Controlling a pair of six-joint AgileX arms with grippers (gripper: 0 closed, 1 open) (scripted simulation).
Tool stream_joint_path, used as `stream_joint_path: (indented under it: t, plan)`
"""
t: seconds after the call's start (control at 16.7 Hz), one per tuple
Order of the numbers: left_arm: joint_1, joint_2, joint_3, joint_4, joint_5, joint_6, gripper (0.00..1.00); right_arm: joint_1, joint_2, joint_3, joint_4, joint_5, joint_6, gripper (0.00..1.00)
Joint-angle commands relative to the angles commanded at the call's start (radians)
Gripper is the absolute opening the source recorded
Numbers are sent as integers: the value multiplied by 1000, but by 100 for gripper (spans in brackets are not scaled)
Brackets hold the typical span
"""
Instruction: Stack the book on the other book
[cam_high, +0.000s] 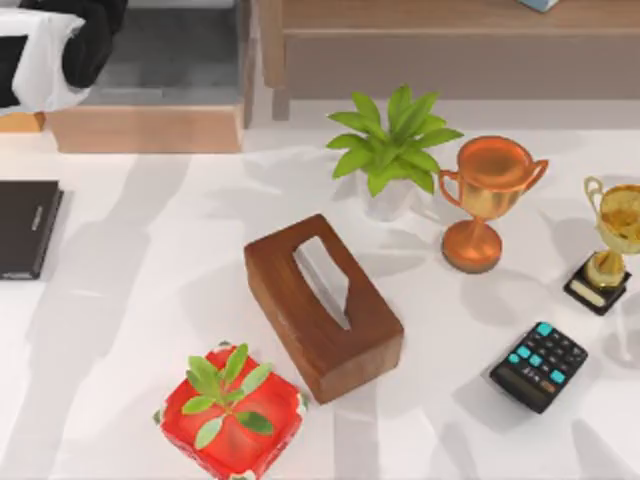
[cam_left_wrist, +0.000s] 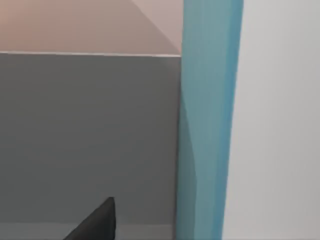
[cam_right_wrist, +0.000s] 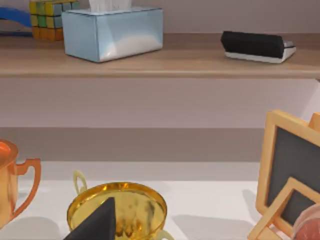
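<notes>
Black book (cam_high: 28, 228): lies flat on the worktop (cam_high: 140, 300), far left of the wooden tissue box (cam_high: 322, 305), cut by the edge of the top view. Its cover has a small pale mark.

Teal-blue book (cam_left_wrist: 207, 120): appears in the left wrist view as an upright teal band close to the camera, against a grey panel. Its place relative to the tissue box cannot be told.

Left gripper (cam_left_wrist: 95, 224): a dark part of it sits just beside the teal band. Whether it is open, closed or holding the book cannot be told.

Judged step: reaching for the teal book to grasp it. To do it well, line the jaws up with the book, keep clear of the grey panel, and close only once the book is between them.

Right gripper (cam_right_wrist: 95, 224): hangs over the gold trophy (cam_high: 612, 240), far right of the tissue box. Its opening cannot be told.

Writing: the black book carries a small pale mark, unreadable. The calculator (cam_high: 540, 365), right of the tissue box, shows teal keys but no legible print. No brand is readable.
</notes>
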Motion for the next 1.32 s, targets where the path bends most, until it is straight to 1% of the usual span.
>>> stream_joint_path:
  t: [0.78, 0.84, 1.32]
  plan:
    - [0, 0, 0, 0, 0, 0, 2, 0, 0, 0, 0, 0, 0, 100]
    - [0, 0, 0, 0, 0, 0, 0, 0, 0, 0, 0, 0, 0, 100]
    - [-3, -2, 0, 0, 0, 1, 0, 0, 0, 0, 0, 0, 0, 100]
